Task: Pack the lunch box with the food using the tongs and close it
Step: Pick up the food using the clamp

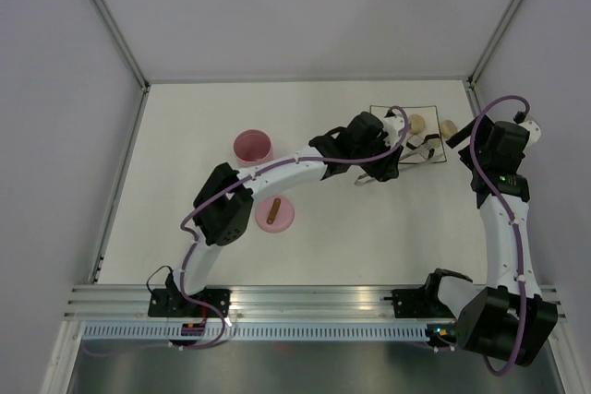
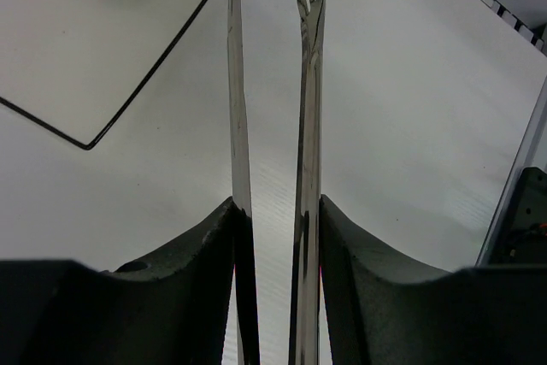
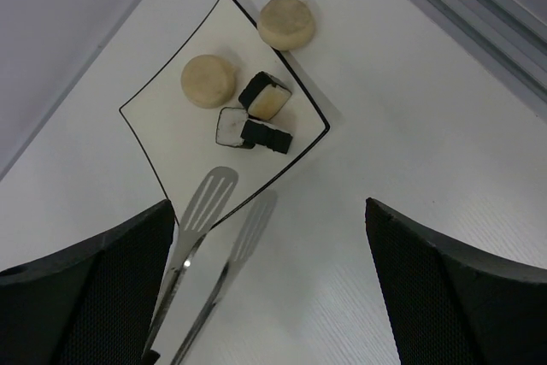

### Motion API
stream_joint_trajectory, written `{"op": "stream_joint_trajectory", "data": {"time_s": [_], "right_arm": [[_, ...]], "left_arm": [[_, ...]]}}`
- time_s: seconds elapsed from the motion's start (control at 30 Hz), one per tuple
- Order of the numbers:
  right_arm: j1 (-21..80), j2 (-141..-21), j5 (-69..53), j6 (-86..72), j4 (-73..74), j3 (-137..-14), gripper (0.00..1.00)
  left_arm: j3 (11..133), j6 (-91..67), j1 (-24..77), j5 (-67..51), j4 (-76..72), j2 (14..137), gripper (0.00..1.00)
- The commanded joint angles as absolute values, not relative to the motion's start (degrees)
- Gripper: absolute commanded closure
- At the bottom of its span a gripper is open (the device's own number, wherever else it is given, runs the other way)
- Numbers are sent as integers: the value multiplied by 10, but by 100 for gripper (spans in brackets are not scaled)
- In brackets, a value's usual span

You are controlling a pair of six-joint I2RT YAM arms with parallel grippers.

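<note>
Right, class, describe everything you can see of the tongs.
The tongs are slim, shiny silver metal: two long flat arms ending in flattened heads, at least one of them slotted. The left pincer grips them, one finger outside each arm, with the arms slightly apart. They point at the white plate; one head reaches over its dark edge, the other over the table. Nothing is held between them.

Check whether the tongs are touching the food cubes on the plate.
Apart: the right wrist view shows bare plate between the tongs and the nearest cube.
</note>
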State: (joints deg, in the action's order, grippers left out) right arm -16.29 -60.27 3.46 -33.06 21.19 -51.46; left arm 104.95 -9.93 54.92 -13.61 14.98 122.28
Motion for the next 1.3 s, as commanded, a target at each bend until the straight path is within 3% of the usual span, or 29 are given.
{"op": "stream_joint_trajectory", "data": {"time_s": [0.0,0.3,0.47,0.7,0.93,1.27], "right_arm": [[-164,-590,37,-321,207,-509,2],[-163,-591,32,-323,212,-518,2],[-163,-599,27,-325,227,-550,2],[-163,-598,39,-335,225,-571,2],[-163,-592,56,-326,237,-591,2],[-163,-576,52,-330,239,-567,2]], "left_arm": [[1094,-76,561,-119,111,1251,53],[1145,-84,561,-67,111,1297,51],[1230,-90,560,-39,110,1333,43],[1340,-121,555,-20,78,1432,43],[1319,-113,555,-16,83,1432,44],[1183,-105,556,-35,55,1352,47]]}}
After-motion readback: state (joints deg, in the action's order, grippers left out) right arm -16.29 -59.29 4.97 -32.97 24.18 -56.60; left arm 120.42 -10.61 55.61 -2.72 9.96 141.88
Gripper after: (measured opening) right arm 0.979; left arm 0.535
